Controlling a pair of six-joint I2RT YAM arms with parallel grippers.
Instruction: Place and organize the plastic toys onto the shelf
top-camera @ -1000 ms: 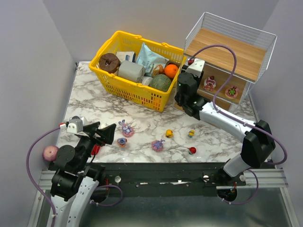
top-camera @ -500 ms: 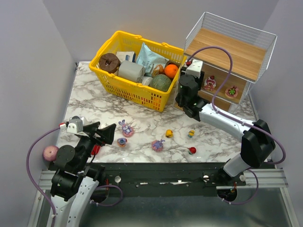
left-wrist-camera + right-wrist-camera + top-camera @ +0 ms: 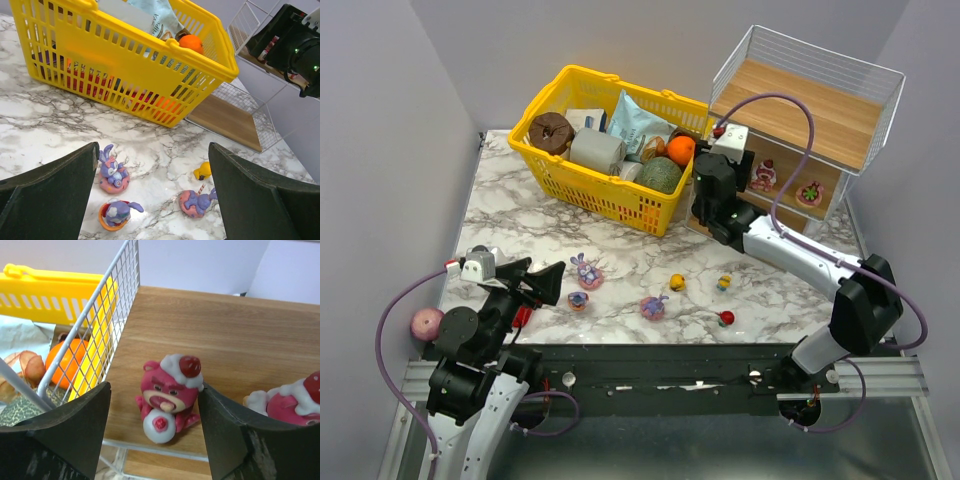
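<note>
The right jaws stood wide and held nothing, one dark finger [image 3: 55, 435] on each side of a red-pink bear [image 3: 169, 390]. The bear sat upright on the shelf [image 3: 800, 115], on the board below the top one, near its left wire edge. The right finger was just beside the bear and the left one stood apart from it. The bear was glossy plastic, with a white cap topped by a red ball and a white ball with a red dot at its belly. A second red-pink figure [image 3: 300, 395] with white trim sat to its right on the same pale, grained wood. White wire mesh fenced the board, and past it to the left lay the yellow slotted basket [image 3: 610, 190]. The left jaws were wide and empty over the near left of the marbled bench [image 3: 510, 215], where three purple bunnies [image 3: 112, 172], two yellow ducks [image 3: 677, 283] and a small red toy [image 3: 726, 319] lay apart.
</note>
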